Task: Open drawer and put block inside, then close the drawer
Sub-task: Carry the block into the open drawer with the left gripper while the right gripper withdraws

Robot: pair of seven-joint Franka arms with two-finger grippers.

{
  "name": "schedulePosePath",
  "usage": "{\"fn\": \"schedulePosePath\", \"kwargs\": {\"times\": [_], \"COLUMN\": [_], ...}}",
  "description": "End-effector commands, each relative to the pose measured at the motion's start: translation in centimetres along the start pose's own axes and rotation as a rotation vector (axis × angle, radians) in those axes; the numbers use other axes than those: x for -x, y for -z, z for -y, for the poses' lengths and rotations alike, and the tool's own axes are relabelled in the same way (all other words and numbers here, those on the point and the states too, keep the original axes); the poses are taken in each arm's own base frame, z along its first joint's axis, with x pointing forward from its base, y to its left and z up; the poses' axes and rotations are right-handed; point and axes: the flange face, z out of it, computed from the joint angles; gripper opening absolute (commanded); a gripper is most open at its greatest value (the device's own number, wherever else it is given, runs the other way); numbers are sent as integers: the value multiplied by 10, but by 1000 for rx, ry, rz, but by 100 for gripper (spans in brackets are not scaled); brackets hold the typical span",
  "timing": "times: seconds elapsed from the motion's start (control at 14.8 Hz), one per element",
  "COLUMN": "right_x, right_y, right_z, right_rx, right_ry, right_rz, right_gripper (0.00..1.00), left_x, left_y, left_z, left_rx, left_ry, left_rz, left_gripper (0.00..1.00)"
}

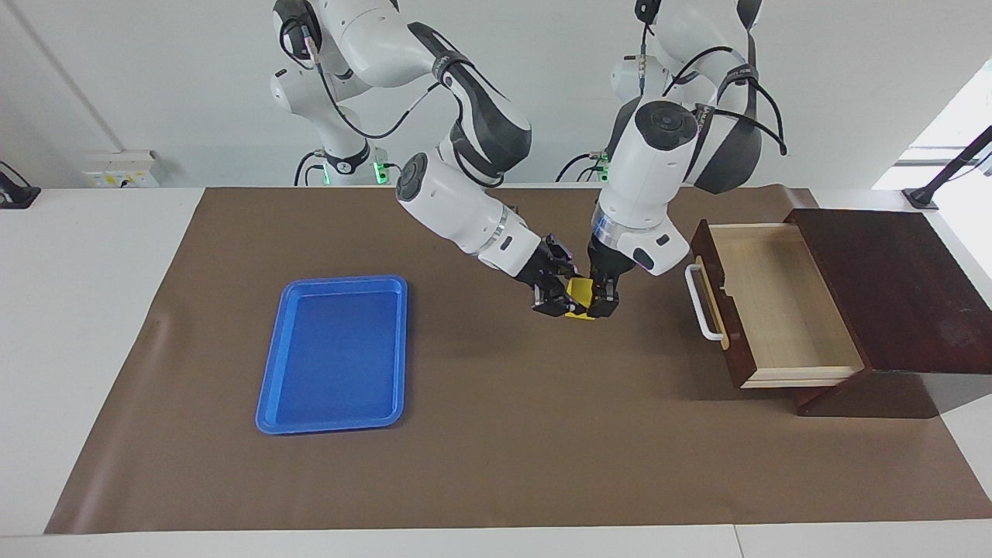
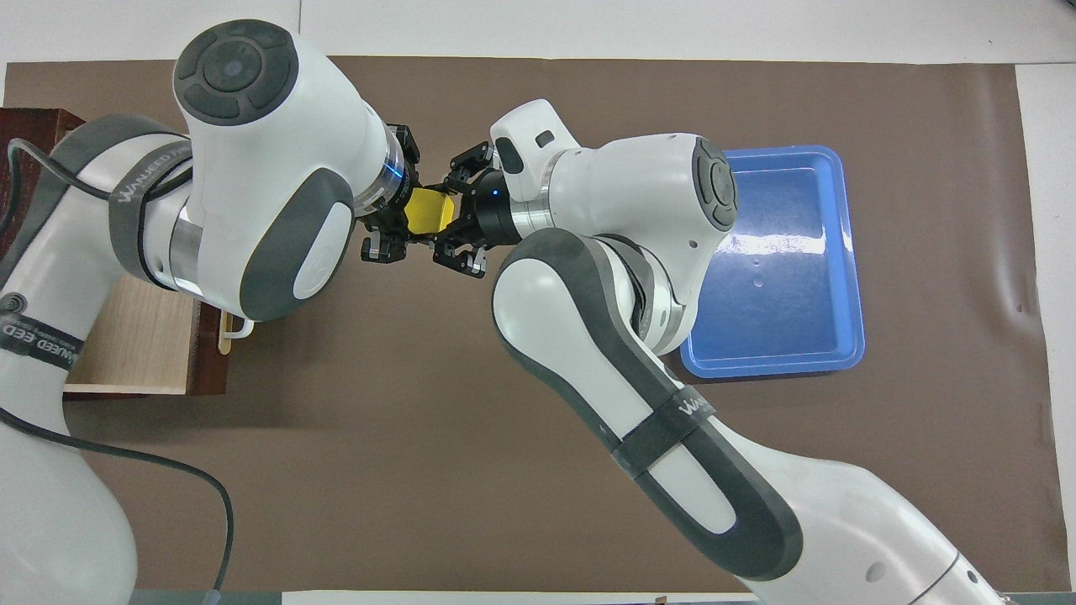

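The small bright yellow cube block (image 1: 580,298) is gripped from both sides, up in the air over the brown mat (image 1: 496,434): the left gripper (image 1: 601,304) is closed on it from the drawer's side and the right gripper (image 1: 559,299) is clamped on it from the tray's side, so only a part of the block's yellow surface is seen between the black fingers. The dark brown wooden drawer (image 1: 775,306) with a white bar handle (image 1: 701,302) is pulled open toward the left arm's end of the table, its pale interior bare in the facing view but largely covered by the left arm in the overhead view. A flat blue plastic tray (image 1: 335,353) is set well apart toward the right arm's end, its corner hidden under the right arm from above.
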Motion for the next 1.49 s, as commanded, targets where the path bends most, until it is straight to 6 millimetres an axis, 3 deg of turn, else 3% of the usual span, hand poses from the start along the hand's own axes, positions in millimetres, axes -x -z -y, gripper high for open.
{"fn": "schedulePosePath", "kwargs": {"times": [0.0, 0.07, 0.14, 0.47, 0.68, 0.81, 1.02, 1.29, 1.42], "right_x": [-4, -5, -7, -6, -6, 5, 24, 57, 83], "right_y": [6, 8, 11, 15, 23, 40, 65, 101, 123], "right_z": [0, 0, 1, -1, -1, -13, -31, -59, -75], "right_rx": [6, 6, 6, 3, -14, -31, -45, -44, -44], "right_ry": [-54, -70, -92, -105, -101, -112, -115, -161, -197], "right_rz": [-21, -22, -22, -22, -14, -2, 30, 50, 74], "right_gripper": [0, 0, 99, 100, 100, 100, 100, 100, 100], "left_x": [5, 5, 6, 0, -23, -73, -164, -270, -297], "left_y": [2, 2, 3, 4, 14, 50, 96, 96, 82], "left_z": [-1, -1, -1, 1, 3, 4, 17, 32, 47], "left_rx": [-15, -15, -14, -36, -87, -58, -38, -54, -69], "left_ry": [26, 26, 25, 28, 29, 55, 67, 63, 20], "left_rz": [-2, -2, -1, -11, -28, -29, -27, -34, -35], "left_gripper": [0, 0, 0, 0, 0, 0, 0, 0, 0]}}
